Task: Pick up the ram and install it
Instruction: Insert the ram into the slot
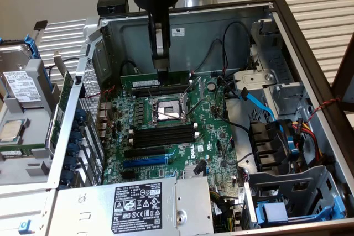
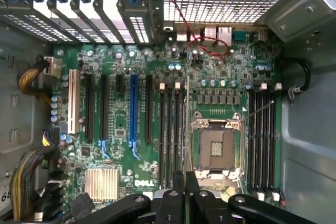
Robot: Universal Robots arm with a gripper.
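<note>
The claw [image 1: 161, 75] is clamped on the ram [image 1: 136, 80], so pickup is done. The stick hangs above the memory slots [image 2: 170, 129], apparently not yet seated.

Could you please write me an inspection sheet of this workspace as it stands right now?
Surface: motherboard lying in an open computer case; CPU socket empty.
Job's things: the ram held edge-down at the memory slots beside the socket; whether it is seated cannot be told.
Clutter: hard drive outside the case, on the exterior view's left.
Grippers: gripper shut on the ram.
Cables: blue data cable; red, yellow and black bundle; thin red wire.
Surroundings: power supply with a label; slatted table.
</note>
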